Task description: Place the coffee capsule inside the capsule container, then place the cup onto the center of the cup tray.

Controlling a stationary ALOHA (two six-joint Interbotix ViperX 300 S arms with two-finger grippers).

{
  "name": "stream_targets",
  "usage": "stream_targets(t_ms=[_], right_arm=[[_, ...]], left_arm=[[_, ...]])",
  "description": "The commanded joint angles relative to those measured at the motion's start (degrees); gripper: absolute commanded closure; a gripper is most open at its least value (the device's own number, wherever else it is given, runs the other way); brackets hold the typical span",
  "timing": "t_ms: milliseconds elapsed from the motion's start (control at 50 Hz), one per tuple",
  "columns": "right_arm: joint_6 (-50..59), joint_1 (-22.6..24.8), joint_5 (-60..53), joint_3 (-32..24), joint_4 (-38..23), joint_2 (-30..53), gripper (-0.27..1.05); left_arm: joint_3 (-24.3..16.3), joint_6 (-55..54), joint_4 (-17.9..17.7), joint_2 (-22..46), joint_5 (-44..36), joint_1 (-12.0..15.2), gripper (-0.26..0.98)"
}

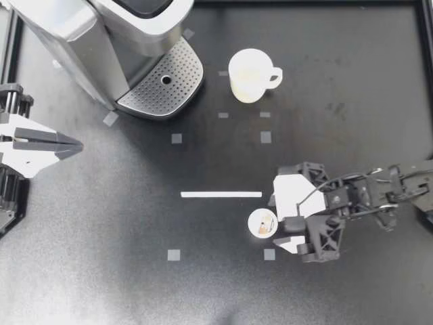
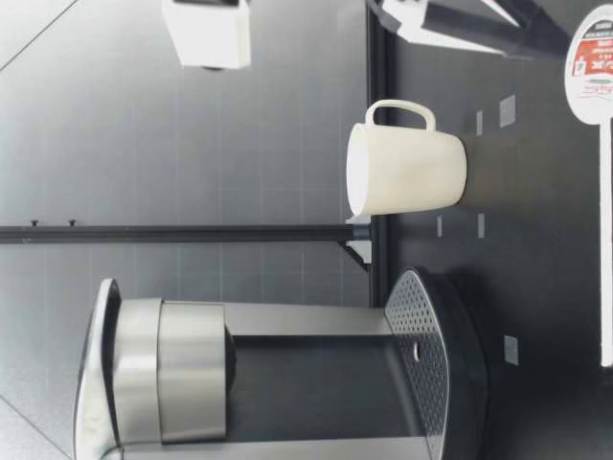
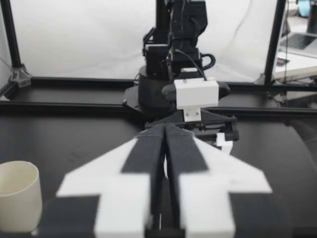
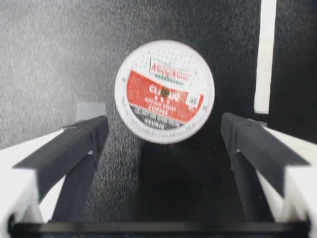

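Down at 5 o'clock on the black table (image 1: 352, 81), my right gripper (image 1: 276, 225) reaches in from the 3 o'clock side, jaws spread wide and released, nothing gripped. The coffee capsule (image 1: 262, 223) stands on the table with its lid up, right at the mouth of those jaws. In the right wrist view its red-and-white lid (image 4: 164, 91) sits just ahead of the two dark fingers (image 4: 81, 141), centred on the gap, with clear table showing on either side, so neither finger touches it. A white tape line (image 1: 221, 194) lies just beyond the capsule at its 11 o'clock. Over at 9 o'clock, my left gripper (image 1: 76, 144) hangs well apart from everything, jaws clenched together on nothing; its wrist view shows the fingers (image 3: 148, 153) pressed flat against each other. The cup (image 1: 252, 74) stands upright at about 1 o'clock from the table's centre, handle turned toward 3 o'clock. The coffee machine (image 1: 101, 34) fills the 11 o'clock corner. Its perforated cup tray (image 1: 162, 84) is near the cup, at the cup's 9 o'clock, with a gap between them. The low view shows the cup (image 2: 407, 171) on the table beside the tray (image 2: 421, 355).
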Motion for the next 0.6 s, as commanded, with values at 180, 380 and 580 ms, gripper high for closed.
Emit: stream_targets(t_ms=[180, 380, 580], right_arm=[[-0.3, 0.4, -0.8, -3.0, -0.2, 1.3, -0.18], [-0.4, 0.4, -0.8, -4.2, -0.2, 2.8, -0.18], [-0.2, 0.4, 0.3, -4.9, -0.2, 3.4, -0.06]], left_arm=[[-0.7, -0.1, 0.0, 0.3, -0.4, 0.0, 0.65], [-0.7, -0.1, 0.0, 0.4, -0.4, 0.0, 0.65], [-0.7, -0.1, 0.0, 0.3, -0.4, 0.0, 0.65]])
